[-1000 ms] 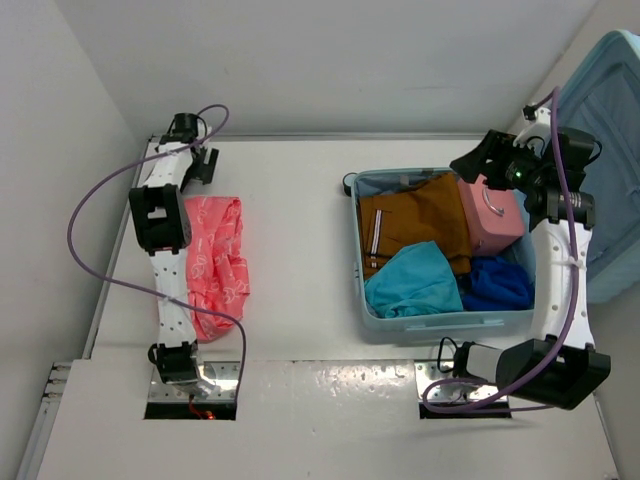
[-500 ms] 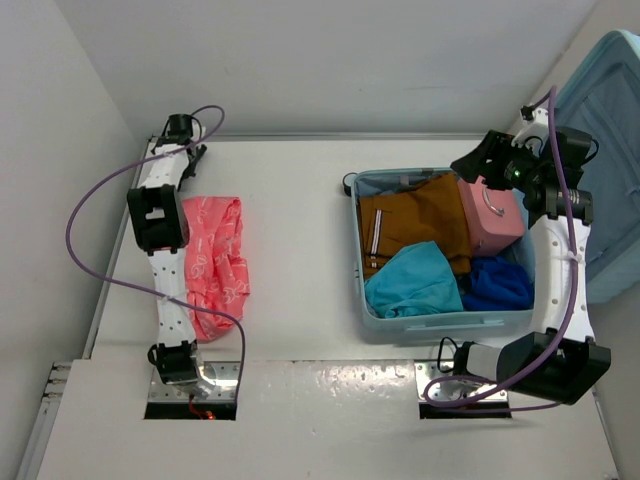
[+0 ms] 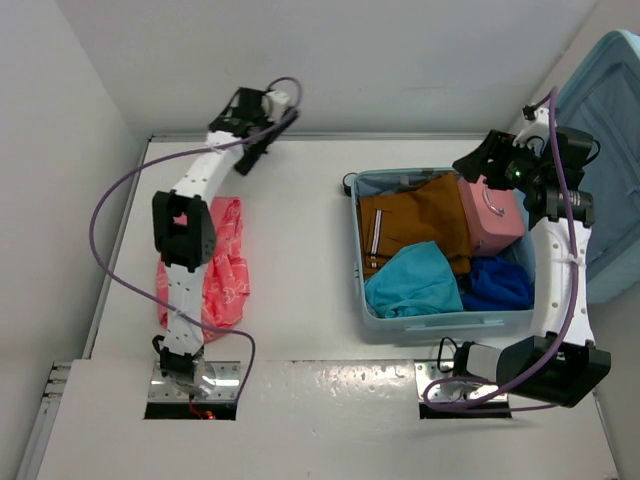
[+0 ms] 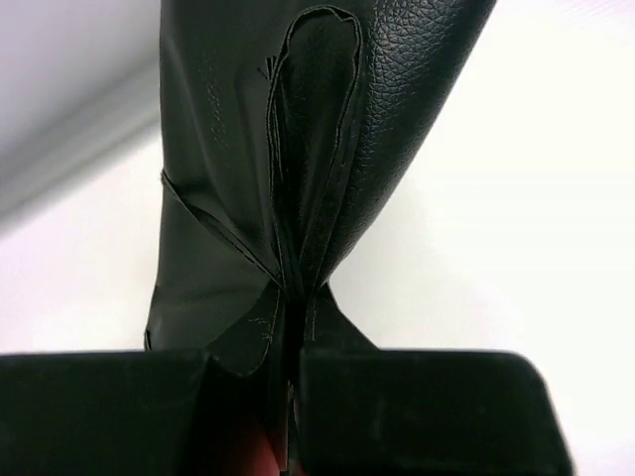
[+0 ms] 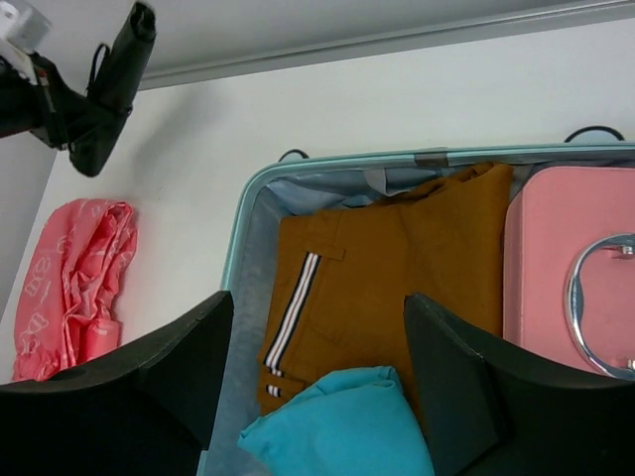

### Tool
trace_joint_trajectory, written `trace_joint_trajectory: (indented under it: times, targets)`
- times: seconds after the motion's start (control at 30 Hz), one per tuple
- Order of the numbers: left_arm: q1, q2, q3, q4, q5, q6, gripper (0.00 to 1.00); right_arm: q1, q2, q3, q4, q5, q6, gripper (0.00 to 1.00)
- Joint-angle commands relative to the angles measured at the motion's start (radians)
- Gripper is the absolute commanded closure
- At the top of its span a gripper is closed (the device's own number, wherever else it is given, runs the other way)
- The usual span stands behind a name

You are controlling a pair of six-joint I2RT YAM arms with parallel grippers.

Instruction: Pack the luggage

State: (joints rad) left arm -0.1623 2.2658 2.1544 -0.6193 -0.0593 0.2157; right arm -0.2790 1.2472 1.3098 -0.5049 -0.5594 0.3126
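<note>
The luggage point(image 3: 440, 325) is a pale aqua suitcase lying open on the table's right half, its lid point(image 3: 612, 150) propped up at the right. Inside lie brown trousers point(image 3: 415, 225), a small pink case point(image 3: 490, 215), a teal cloth point(image 3: 415, 280) and a dark blue cloth point(image 3: 498, 283). My right gripper point(image 5: 317, 397) hovers open over the trousers point(image 5: 397, 288), empty. My left gripper point(image 3: 243, 125) is raised near the back wall, shut on a black leather pouch point(image 4: 298, 139). The pouch point(image 5: 114, 89) also shows at the top left of the right wrist view.
A crumpled pink-red patterned bag point(image 3: 225, 265) lies on the table's left side, partly under the left arm. White walls bound the table at the back and left. The raised lid stands close to the right arm.
The left gripper has shut on the black pouch and swung up and to the right from the far left corner. The right arm has hardly moved.
</note>
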Motion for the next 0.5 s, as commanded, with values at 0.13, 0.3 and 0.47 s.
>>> trace_joint_trajectory:
  times: [0.13,0.3,0.47]
  targets:
    - [-0.394,-0.204,0.088,0.085,0.013,-0.012,1.0,-0.084,-0.084,0.022,0.057,0.102,0.1,0.31]
    - [-0.626,-0.247,-0.078,0.209,-0.019,0.095,1.0,-0.25,-0.111,-0.024,0.124,0.047,0.189,0.31]
    - [-0.74,-0.162,-0.136,0.262,-0.138,0.188,1.0,-0.359,-0.114,-0.034,0.106,-0.063,0.198,0.31]
